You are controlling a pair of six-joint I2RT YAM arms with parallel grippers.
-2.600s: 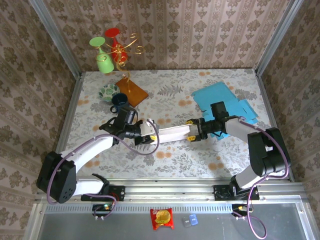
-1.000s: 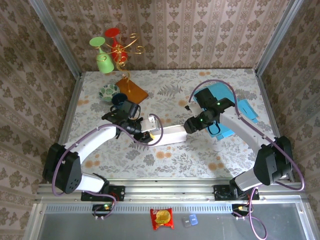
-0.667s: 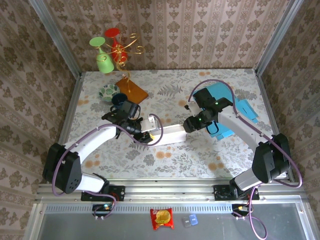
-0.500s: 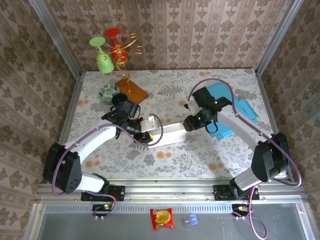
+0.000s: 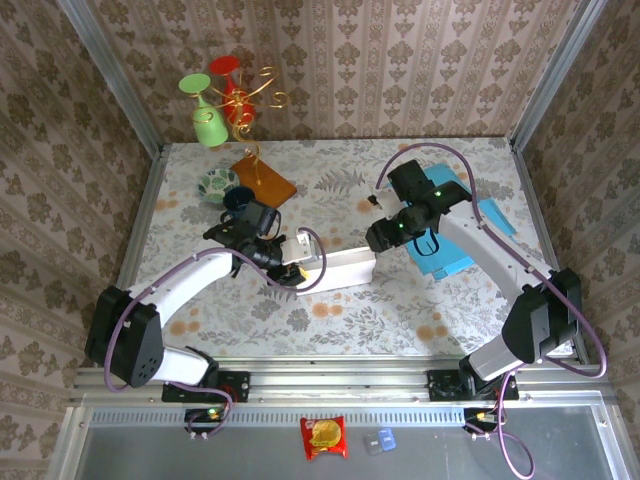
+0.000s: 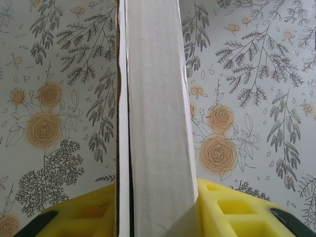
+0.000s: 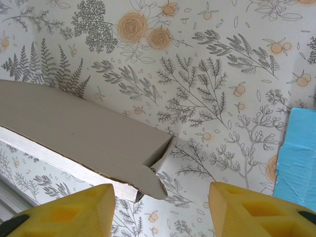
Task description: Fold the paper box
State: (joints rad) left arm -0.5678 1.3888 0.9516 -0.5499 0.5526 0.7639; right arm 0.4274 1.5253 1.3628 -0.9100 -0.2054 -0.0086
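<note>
Wrist views: the left gripper (image 6: 158,200) clamps the paper box (image 6: 155,98); the open right gripper (image 7: 160,200) may crumple the loose right-end flap (image 7: 150,180) if it pushes crookedly.

A staged robot test booth: wallpapered panels (image 5: 400,60), aluminium frame (image 5: 110,75), floral tabletop (image 5: 330,320).

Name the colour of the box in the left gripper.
The box is pale greyish white, clearest in the left wrist view.

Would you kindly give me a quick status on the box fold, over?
Left gripper shut on box. Right gripper open at its right end flap. Blue sheets just beyond, apart from box.
</note>
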